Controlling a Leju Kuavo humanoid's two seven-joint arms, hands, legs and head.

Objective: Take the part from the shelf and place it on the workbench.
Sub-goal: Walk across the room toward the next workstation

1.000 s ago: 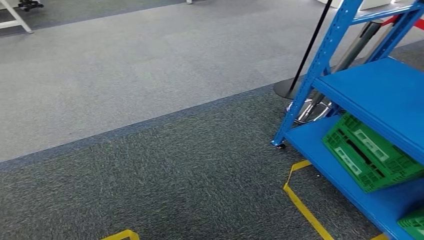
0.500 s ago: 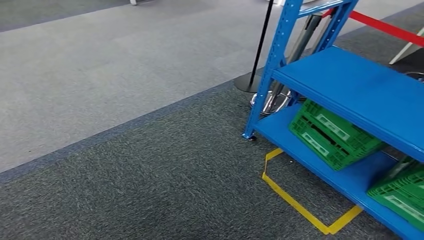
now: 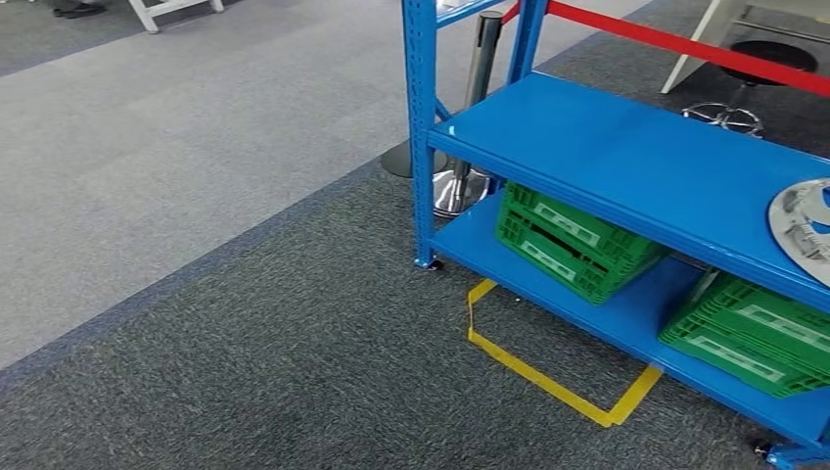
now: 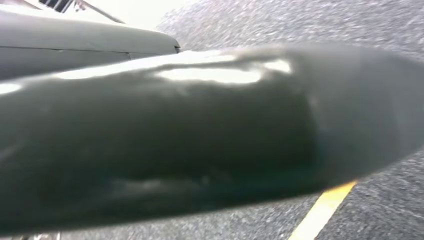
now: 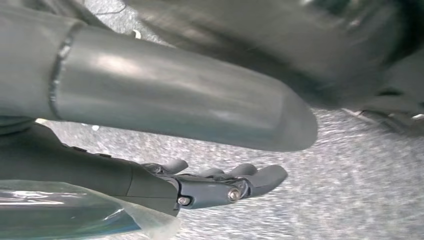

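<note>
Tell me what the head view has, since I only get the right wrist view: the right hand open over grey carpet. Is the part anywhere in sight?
Observer: Yes. A round silver part lies on the blue shelf, on its middle level, cut off by the head view's right edge.
Operator: What's below that level?
Observer: Two green crates on the bottom level, one near the front corner post, the other roughly under the part.
Operator: Any floor marking by the shelf?
Observer: Yellow tape forms an angled outline on the dark carpet in front of the bottom level.
</note>
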